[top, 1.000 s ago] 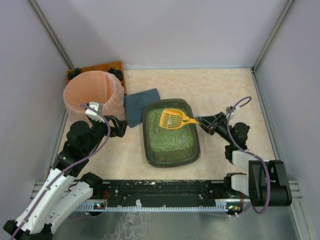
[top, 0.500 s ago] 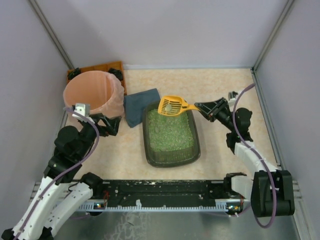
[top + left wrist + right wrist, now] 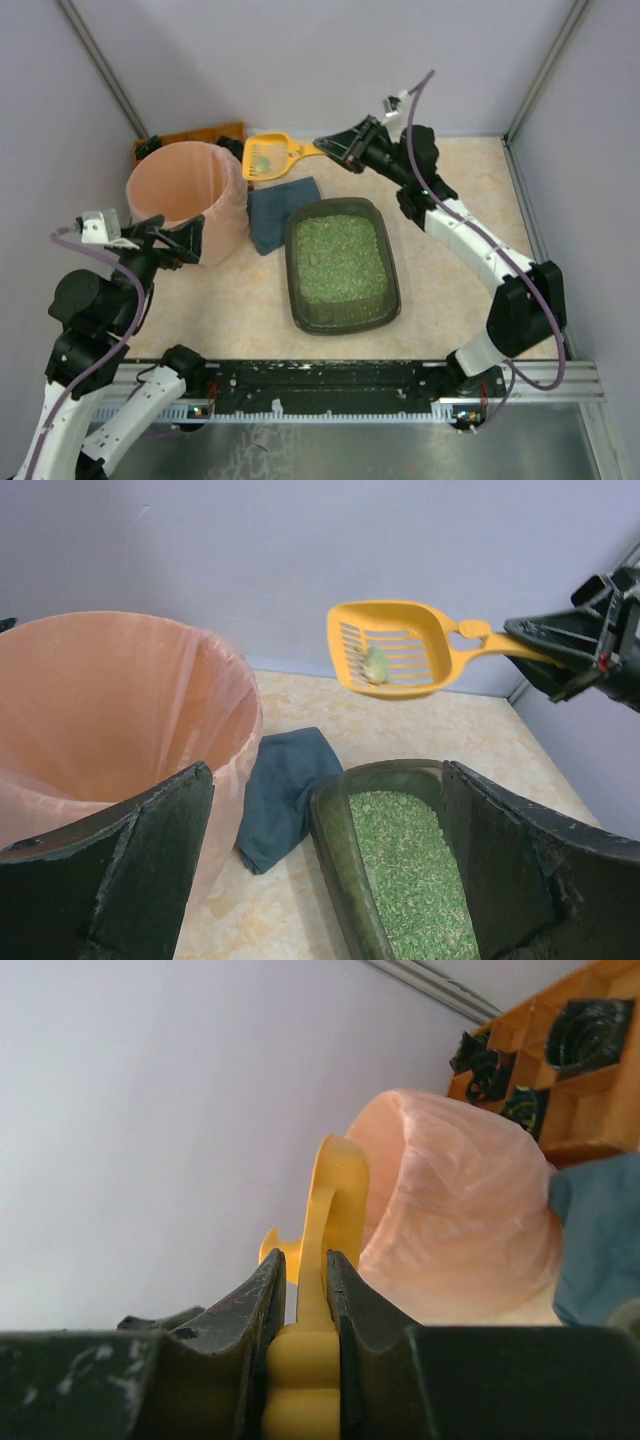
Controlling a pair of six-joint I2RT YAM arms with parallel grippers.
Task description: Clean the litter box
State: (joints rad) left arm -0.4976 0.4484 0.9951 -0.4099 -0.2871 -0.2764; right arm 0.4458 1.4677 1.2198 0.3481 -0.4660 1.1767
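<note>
On the beige desk (image 3: 450, 200), the litter box (image 3: 343, 265) lies at the middle, its long sides running from near to far, and green granules cover its floor. At the left rear stands a pink bucket (image 3: 190, 195), upright and open at the top. A blue cloth (image 3: 280, 215) lies flat between the bucket and the box, touching the box's far left corner. Behind the bucket, an orange tray (image 3: 190, 138) with dark items in its compartments sits in the back corner, mostly hidden. A yellow scoop (image 3: 268, 157) hangs in the air over the cloth's far edge, just right of the bucket's rim. The right gripper (image 3: 328, 148) is clenched on the scoop's handle, with the slotted head pointing toward the bucket. The left gripper (image 3: 325, 780) is spread wide and grasps nothing; it hovers just beside the bucket's near side. One small greenish clump (image 3: 376, 663) rests on the scoop's slots.
</note>
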